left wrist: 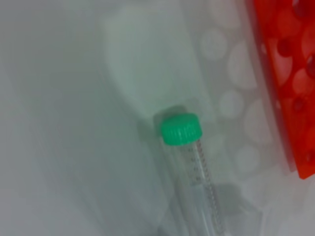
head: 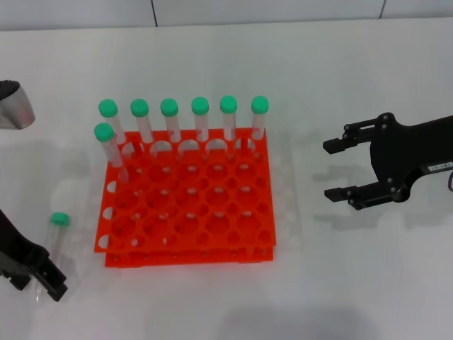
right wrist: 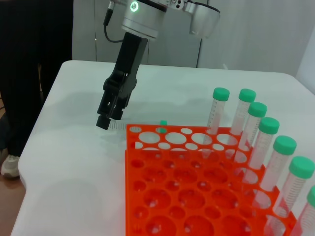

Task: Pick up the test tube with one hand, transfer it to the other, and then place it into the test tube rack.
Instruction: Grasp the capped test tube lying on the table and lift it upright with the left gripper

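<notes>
Near the tabletop's left edge my left gripper (head: 42, 280) is open at the base of the test tube (head: 54, 237), which lies flat, cap (left wrist: 180, 129) pointing away, beside the test tube rack (head: 185, 205). Only the left wrist view shows its graduations. My right gripper (head: 338, 168) waits wide open beyond the rack.

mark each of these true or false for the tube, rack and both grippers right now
1. The test tube lies on the table beside the test tube rack. True.
2. Seven capped tubes stand in the rack. True.
3. The right gripper holds a tube. False: it is open and empty, off to the rack's right.
4. The left gripper is above the rack. False: it is down at the lying tube, left of the rack.
</notes>
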Motion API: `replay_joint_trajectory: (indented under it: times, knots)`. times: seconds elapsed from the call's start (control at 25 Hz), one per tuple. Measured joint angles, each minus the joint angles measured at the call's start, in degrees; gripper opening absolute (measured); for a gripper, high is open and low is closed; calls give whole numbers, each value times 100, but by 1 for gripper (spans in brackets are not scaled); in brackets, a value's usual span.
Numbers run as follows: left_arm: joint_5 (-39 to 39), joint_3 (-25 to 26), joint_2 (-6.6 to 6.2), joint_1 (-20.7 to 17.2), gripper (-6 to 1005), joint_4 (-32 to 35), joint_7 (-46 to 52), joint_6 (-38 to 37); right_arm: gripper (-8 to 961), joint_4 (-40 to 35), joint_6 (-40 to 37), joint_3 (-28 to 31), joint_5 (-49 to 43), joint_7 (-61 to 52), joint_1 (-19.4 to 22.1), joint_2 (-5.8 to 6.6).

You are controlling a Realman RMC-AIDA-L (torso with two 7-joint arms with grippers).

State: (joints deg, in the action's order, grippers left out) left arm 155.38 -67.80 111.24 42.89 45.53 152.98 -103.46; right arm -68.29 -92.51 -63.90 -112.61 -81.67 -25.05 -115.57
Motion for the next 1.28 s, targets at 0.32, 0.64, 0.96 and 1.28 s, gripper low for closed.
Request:
replay_joint_trajectory:
  times: [0.32, 0.64, 0.96, 1.28]
  knots:
    - [146, 1, 21, 0, 630, -53, -2, 39, 703, 0, 1, -58, -7, -3, 0, 0]
    - [241, 10, 62, -1, 361, -55, 16, 188, 702, -4, 171, -200, -15, -13, 0, 0]
    - [407, -12, 136, 8, 294, -59, 18, 294, 703, 0, 231, -266, -25, -19, 0, 0]
    - [475, 95, 161, 17, 226, -23, 26, 337, 702, 0, 250, -289, -24, -30, -3, 0]
